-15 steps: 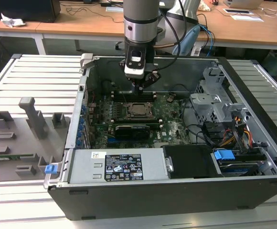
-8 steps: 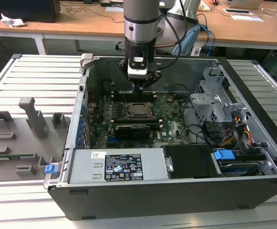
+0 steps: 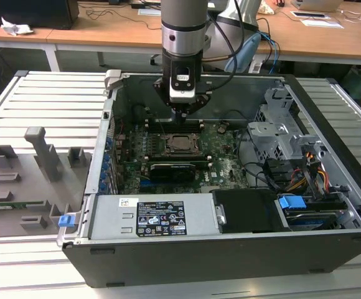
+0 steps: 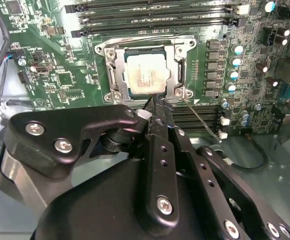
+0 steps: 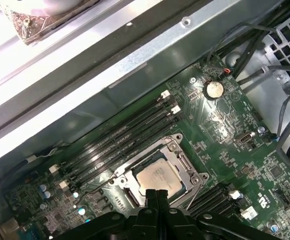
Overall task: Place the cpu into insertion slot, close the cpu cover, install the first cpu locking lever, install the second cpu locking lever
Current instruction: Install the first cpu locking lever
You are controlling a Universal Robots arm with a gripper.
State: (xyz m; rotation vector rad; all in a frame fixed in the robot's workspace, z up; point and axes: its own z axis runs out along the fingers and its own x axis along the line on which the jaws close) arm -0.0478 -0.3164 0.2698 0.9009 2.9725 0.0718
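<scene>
Now | gripper (image 4: pixel 154 104): your fingers are pressed together, nothing visible between them, tip just beside the socket's corner | cpu (image 4: pixel 144 75): seated in the insertion slot (image 4: pixel 106 51), mid green board (image 4: pixel 65 75) | cpu cover (image 4: pixel 179 70): down flat around the chip | thin wire lever (image 4: pixel 202 120): angled out from that corner, beside the fingertips.
</scene>
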